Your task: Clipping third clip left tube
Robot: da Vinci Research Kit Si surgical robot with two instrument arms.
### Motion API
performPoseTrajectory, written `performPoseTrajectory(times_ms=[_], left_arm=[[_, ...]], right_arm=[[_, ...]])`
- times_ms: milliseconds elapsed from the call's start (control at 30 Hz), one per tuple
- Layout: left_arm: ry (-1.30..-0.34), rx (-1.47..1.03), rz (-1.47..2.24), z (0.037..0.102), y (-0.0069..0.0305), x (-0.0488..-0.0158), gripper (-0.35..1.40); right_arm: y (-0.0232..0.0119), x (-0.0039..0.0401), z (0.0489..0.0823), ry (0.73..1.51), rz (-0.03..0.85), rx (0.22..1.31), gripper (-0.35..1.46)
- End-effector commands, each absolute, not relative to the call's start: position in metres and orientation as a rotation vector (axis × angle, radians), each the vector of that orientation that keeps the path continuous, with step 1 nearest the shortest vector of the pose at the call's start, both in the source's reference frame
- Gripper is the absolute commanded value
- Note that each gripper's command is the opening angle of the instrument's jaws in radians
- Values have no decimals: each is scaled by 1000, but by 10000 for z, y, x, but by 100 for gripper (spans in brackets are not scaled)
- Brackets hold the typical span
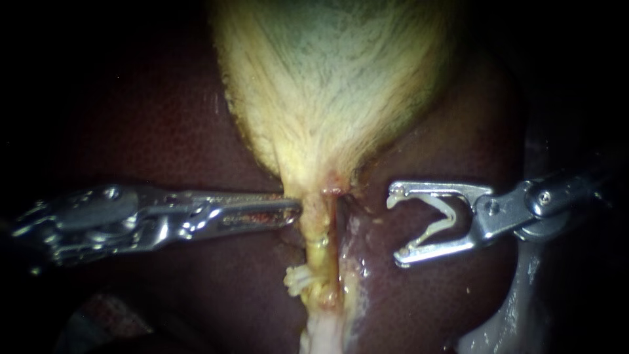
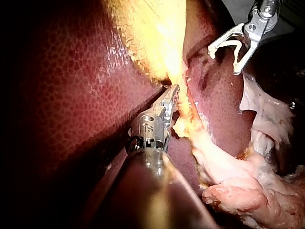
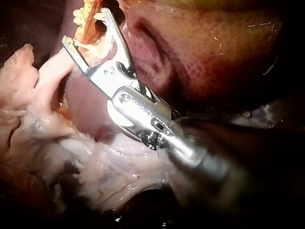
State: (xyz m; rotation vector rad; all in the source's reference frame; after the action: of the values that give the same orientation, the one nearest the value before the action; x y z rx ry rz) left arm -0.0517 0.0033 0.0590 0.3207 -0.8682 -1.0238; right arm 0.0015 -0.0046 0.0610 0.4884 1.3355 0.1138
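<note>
- The slim silver left instrument (image 1: 295,211) lies level, its long jaws pressed together.
- The silver right instrument (image 1: 396,226) has its jaws spread wide, both bearing on a pale V-shaped clip (image 1: 440,225) seated between them.

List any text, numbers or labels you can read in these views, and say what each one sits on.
Left instrument: faint engraved marks on its metal body, too small and blurred to read.
Right instrument and the clip it carries: no text visible.
Gallbladder, liver, tube: no text, labels or signs.
Nothing here can be quoted as readable.
</note>
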Motion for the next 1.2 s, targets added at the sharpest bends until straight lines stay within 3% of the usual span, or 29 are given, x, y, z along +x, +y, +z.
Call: performPoseTrajectory(times_ms=[33, 467, 867, 1200], left_arm=[[-868, 321, -1023, 589, 33, -517, -35], [-866, 323, -1022, 573, 36, -481, -35], [-864, 321, -1026, 559, 33, -481, -35], [-860, 320, -1029, 554, 32, -486, -35]], right_arm=[[-48, 17, 612, 1336, 111, 491, 60], [-102, 87, 658, 1324, 130, 548, 60], [-94, 107, 694, 1302, 200, 572, 60], [-98, 111, 729, 1232, 190, 568, 60]])
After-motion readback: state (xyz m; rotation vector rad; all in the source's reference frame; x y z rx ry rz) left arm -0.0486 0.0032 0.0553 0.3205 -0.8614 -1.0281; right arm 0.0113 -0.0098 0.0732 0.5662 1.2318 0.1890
